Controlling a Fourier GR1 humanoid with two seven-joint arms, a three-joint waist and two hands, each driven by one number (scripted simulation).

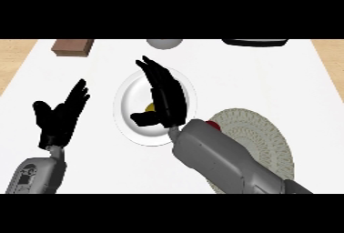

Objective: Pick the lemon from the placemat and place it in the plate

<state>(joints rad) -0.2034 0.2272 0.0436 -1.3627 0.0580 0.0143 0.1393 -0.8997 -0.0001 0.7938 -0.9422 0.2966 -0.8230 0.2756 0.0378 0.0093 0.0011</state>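
Lemon (150, 108) on the white plate (128, 98), under the right hand (164, 98).
White counter, wood edges; yellow sliver shows. Both hands spread, holding nothing; left hand (62, 116) rests beside.

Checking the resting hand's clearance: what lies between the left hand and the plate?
In the head view, only bare white counter lies between the open left hand and the plate.

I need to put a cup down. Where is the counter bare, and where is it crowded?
Bare: between the brown block and the left robot hand; also right of the plate, above the placemat. Crowded: the plate, under the right robot hand.
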